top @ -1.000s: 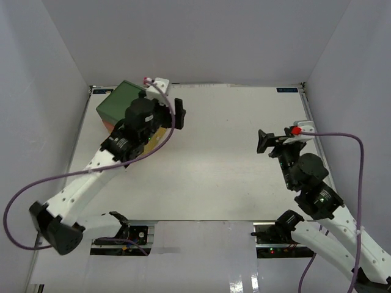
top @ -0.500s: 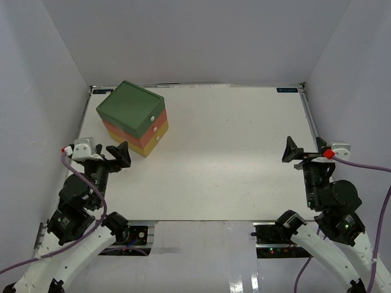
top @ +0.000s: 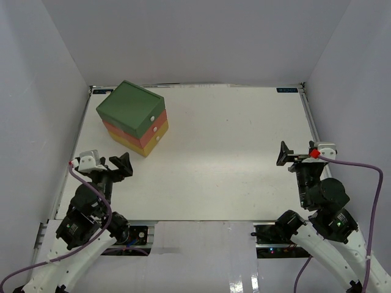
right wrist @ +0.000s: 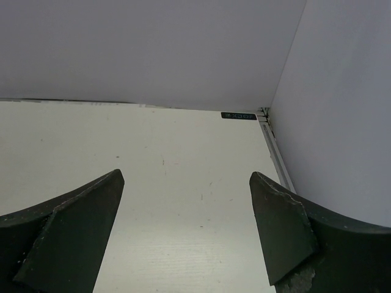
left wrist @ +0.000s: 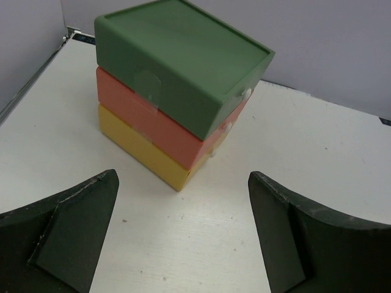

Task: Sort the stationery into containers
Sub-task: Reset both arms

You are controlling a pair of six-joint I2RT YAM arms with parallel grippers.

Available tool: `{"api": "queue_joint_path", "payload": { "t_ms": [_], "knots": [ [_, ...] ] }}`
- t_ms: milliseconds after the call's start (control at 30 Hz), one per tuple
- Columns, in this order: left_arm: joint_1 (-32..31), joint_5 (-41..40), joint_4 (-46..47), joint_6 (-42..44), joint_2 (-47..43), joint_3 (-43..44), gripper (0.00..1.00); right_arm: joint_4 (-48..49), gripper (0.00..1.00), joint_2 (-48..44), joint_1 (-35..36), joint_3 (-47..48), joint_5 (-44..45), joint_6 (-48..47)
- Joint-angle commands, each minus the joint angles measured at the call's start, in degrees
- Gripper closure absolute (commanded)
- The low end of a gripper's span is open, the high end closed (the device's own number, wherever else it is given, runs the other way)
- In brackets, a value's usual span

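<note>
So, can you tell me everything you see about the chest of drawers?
The chest is a small cube of three stacked drawers: green top, orange-red middle, yellow bottom, plastic by its look. Each front bears a white round knob. All look shut. It stands upright, turned cornerwise, at the table's far left; only the table touches it.

The little cube chest (top: pixel 132 119) sat upright in the far-left corner of the table (top: pixel 232 152), turned diagonal to its edges. It had a green drawer (top: pixel 128 104) on top, an orange-red drawer (left wrist: pixel 156 119) in the middle and a yellow drawer (left wrist: pixel 143 154) at the bottom (each with a white round knob (top: pixel 151 118), all facing the table's middle). The green drawer sat flush with the others.
</note>
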Motion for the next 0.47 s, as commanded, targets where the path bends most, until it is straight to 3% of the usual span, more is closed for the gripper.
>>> {"api": "queue_joint_path", "payload": {
  "t_ms": [0, 433],
  "knots": [
    [0.26, -0.29, 1.14, -0.84, 0.41, -1.03, 0.02, 2.22, 0.1, 0.82, -0.03, -0.32, 1.2, 0.63],
    [0.26, -0.99, 2.19, -0.84, -0.73, -2.09, 0.02, 2.75, 0.1, 1.53, -0.12, -1.2, 1.3, 0.99]
  ]
}}
